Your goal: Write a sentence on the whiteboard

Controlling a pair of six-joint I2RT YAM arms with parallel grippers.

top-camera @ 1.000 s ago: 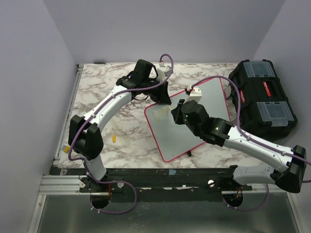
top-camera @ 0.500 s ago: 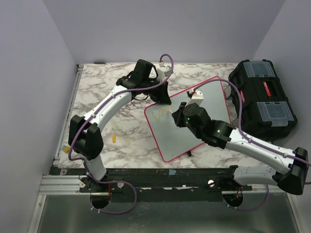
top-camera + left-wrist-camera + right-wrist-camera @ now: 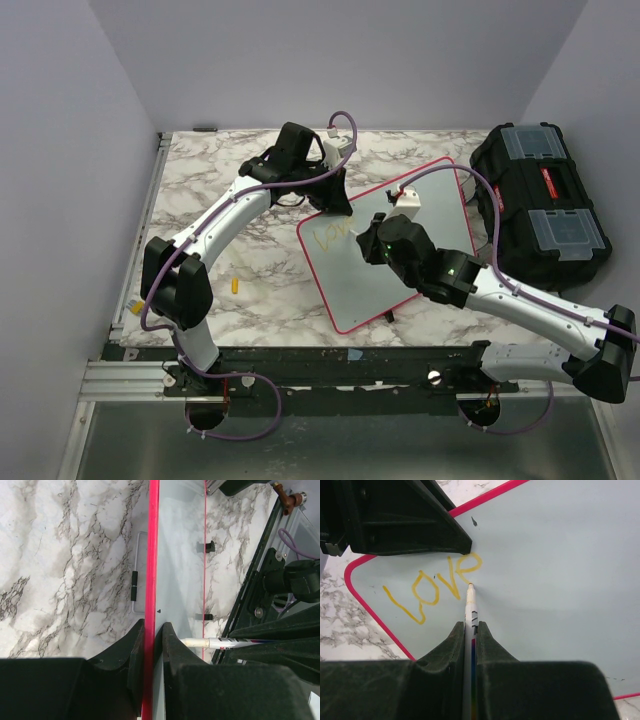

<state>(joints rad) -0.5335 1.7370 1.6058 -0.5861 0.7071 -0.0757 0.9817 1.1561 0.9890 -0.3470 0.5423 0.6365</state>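
The whiteboard (image 3: 400, 250) with a pink-red rim lies tilted at the table's middle; it also shows in the right wrist view (image 3: 560, 580) and the left wrist view (image 3: 180, 570). My left gripper (image 3: 335, 203) is shut on its far-left rim (image 3: 150, 580). My right gripper (image 3: 372, 243) is shut on a white marker (image 3: 470, 610), tip touching the board. The sentence (image 3: 432, 585) in yellow-orange reads "Love" near the board's top left corner; it is faint in the top view (image 3: 333, 233). The marker also shows in the left wrist view (image 3: 220, 642).
A black toolbox (image 3: 540, 205) stands at the right edge. A small yellow object (image 3: 235, 286) lies on the marble table (image 3: 220, 200) left of the board. Two black clips (image 3: 207, 546) sit on the board's near rim.
My right gripper has shifted slightly right and toward the near side along the board with the marker. The left arm has not moved.
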